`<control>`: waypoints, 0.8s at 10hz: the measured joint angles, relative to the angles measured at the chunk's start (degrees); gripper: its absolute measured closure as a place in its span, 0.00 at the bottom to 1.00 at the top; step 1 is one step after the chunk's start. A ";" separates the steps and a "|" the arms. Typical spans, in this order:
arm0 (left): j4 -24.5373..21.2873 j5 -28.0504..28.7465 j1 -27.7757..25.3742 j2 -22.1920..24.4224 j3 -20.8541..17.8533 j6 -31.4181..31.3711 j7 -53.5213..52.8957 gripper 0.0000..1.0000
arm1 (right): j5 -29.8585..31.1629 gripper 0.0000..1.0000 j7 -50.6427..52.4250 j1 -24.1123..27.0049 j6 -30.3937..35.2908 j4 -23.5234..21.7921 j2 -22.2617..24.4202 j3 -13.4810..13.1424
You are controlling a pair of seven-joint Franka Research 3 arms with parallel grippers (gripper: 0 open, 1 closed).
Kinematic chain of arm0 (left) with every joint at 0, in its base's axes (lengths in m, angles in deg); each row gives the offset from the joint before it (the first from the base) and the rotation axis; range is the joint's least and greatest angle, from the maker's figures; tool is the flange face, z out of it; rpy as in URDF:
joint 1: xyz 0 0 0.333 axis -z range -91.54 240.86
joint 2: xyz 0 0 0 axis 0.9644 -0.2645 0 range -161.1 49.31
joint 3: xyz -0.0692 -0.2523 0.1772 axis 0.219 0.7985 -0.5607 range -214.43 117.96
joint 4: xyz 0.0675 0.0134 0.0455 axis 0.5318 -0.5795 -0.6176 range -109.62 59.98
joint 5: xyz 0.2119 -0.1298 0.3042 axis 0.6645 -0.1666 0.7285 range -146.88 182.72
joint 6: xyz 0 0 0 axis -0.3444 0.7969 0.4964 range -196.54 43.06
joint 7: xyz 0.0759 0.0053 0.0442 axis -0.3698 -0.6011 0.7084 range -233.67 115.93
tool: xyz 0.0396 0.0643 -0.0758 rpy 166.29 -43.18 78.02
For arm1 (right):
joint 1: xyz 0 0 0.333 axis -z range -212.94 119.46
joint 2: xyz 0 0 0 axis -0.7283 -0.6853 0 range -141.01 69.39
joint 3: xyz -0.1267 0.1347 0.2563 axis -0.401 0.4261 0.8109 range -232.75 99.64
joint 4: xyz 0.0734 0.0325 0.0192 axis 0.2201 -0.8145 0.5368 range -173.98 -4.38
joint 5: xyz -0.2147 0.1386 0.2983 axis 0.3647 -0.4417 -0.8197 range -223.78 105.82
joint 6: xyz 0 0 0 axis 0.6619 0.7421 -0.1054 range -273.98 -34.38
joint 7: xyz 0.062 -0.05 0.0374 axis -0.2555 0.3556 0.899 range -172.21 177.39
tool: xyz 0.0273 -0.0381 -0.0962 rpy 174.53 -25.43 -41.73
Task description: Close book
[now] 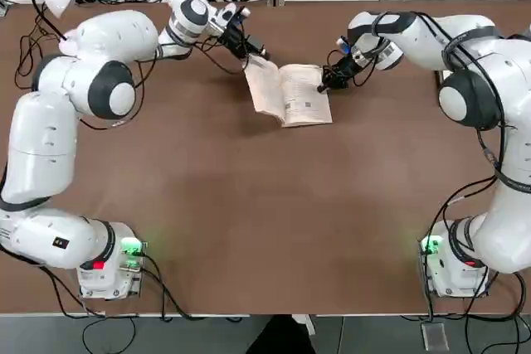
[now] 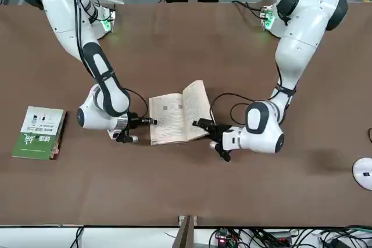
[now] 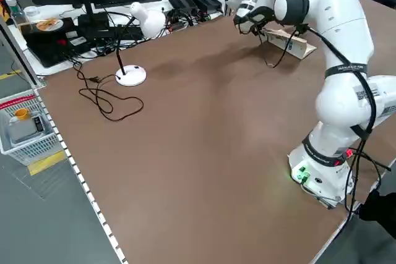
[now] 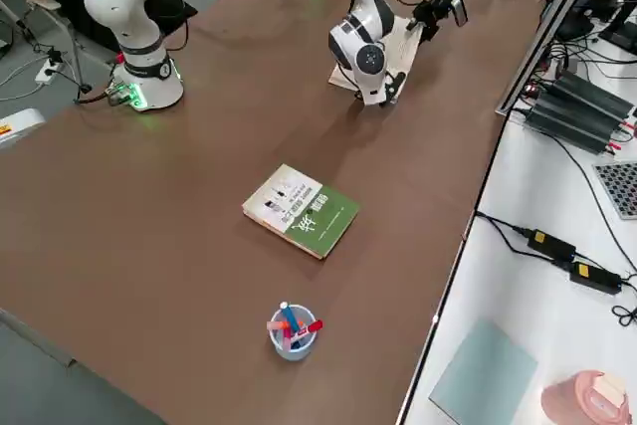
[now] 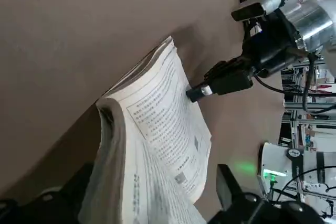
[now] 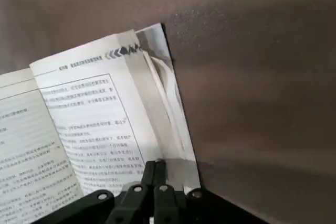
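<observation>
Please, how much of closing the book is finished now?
Book not closed: its pages face up, though its left-arm side looks lifted. In hand: the left pincer is around that side, fingers apart; the shut right pincer is at the other side's edge. Left: folding one side over and flattening it.

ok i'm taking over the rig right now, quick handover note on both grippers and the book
Left gripper: at the book's left side, fingers open, with the raised left half between them.
Right gripper: fingers shut, at the right page's outer edge.
Book: lies open between the arms, left half tilted up.
Done: both grippers are at the book.
Left: fold the left half over and press it shut, probably moving the right gripper clear.
</observation>
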 joint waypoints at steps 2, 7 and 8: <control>0.00 0.00 -0.10 0.23 -0.08 0.45 0.87 0.00 | 0.00 0.99 0.00 0.00 0.00 0.00 0.00 0.00; 0.00 0.00 -0.06 0.80 -0.02 1.95 5.12 0.00 | 0.00 0.99 0.00 0.00 0.00 0.00 0.00 0.00; 0.00 0.00 -0.01 0.88 0.03 2.38 6.21 0.00 | 0.00 0.99 0.00 0.00 0.00 0.00 0.00 0.00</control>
